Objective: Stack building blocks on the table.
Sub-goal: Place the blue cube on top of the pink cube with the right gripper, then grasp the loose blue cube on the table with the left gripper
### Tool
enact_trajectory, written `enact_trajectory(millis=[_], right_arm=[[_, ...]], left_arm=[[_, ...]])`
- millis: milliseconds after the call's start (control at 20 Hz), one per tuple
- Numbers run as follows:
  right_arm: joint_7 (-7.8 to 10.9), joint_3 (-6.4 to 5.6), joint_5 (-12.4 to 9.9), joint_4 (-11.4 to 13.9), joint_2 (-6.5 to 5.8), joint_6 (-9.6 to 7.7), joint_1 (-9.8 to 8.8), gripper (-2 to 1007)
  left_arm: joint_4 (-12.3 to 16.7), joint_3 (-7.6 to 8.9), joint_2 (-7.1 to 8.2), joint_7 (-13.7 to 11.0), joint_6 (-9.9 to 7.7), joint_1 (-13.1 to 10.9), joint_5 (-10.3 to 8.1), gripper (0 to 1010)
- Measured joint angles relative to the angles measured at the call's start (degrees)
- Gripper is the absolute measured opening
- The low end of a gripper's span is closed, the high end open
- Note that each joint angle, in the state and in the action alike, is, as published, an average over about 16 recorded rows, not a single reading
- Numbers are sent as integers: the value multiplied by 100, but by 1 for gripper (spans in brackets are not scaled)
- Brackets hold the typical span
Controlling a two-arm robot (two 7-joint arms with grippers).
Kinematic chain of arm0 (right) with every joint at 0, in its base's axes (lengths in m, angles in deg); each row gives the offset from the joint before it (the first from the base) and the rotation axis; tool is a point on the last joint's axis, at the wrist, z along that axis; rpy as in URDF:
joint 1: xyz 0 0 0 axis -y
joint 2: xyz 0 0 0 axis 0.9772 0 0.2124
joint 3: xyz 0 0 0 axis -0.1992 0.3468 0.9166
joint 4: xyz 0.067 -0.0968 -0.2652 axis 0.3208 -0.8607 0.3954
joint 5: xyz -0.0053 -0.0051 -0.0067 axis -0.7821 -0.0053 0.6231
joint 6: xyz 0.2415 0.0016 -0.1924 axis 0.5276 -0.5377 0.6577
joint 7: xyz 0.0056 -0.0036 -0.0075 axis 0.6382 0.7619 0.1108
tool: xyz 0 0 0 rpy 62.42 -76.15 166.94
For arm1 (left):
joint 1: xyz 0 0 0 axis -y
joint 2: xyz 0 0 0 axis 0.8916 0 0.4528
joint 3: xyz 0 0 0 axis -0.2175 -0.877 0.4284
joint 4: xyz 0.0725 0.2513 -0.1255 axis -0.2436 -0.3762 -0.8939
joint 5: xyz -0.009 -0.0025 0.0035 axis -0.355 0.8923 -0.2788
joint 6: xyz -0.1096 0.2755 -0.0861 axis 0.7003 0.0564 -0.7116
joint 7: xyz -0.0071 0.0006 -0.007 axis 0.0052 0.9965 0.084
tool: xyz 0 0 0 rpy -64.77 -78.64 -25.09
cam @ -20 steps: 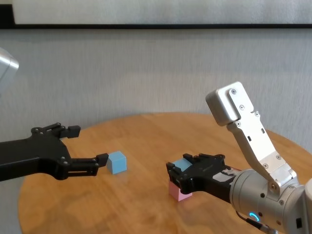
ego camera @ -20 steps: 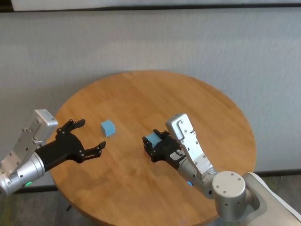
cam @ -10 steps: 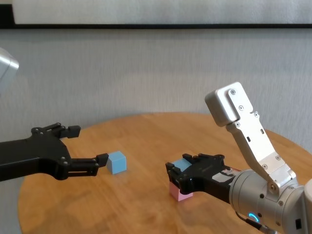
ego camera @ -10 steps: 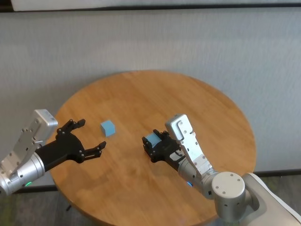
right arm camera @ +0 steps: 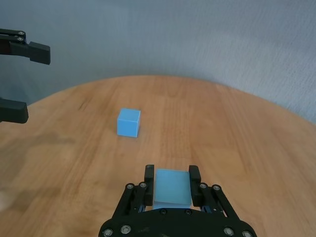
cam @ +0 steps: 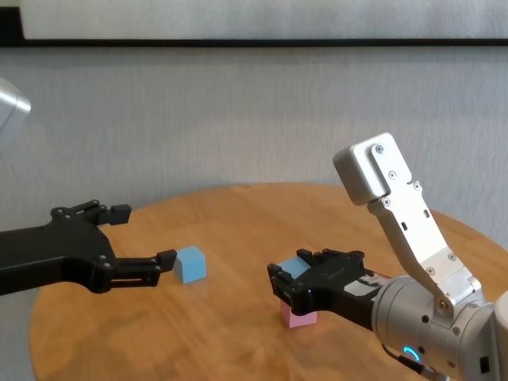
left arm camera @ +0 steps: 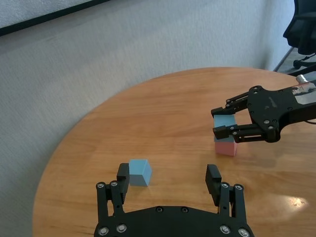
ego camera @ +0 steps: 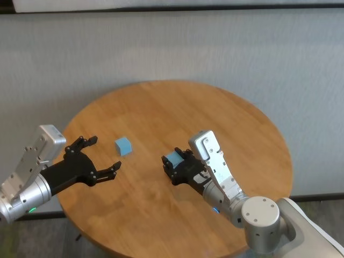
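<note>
Right gripper (cam: 279, 279) clamped on light blue block (cam: 294, 268), seated on pink block (cam: 298, 315), table (ego camera: 226, 123) centre. Left gripper (ego camera: 102, 153) spread wide, hovering at 9 o'clock, second light blue block (ego camera: 123, 145) just beside it.

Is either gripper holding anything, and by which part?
Right gripper clamps a light blue block by its opposite sides, above the pink block. Left gripper holds nothing.

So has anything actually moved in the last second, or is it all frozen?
Barely. The right gripper, shut on a blue block that sits on the pink block, has crept slightly toward the robot's left. The left gripper stays open beside the other blue block, which has not moved on the table.
</note>
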Motion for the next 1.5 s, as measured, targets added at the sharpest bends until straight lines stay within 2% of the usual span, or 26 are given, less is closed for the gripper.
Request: enact_trajectory(millis=[200,450,800,1000,1250,1500], right_arm=[[-10,-14,-8,29,7,15,-12,537],[-22,-59,-40,112,7,27,-33,712],[8,-237,-219,391,-51,4,-71,919],[37,-431,-411,612,-151,-28,-98,980],[33,-776,-707,845,-334,-86,-103,1003],[-7,-1116,-947,975,-553,-145,-103,1004]], left_arm=[[0,0,0,0,0,0,0,1001],[0,0,0,0,0,0,0,1002],[0,0,0,0,0,0,0,1001],[0,0,0,0,0,0,0,1001],[0,0,0,0,0,0,0,1001],[0,0,0,0,0,0,0,1001]])
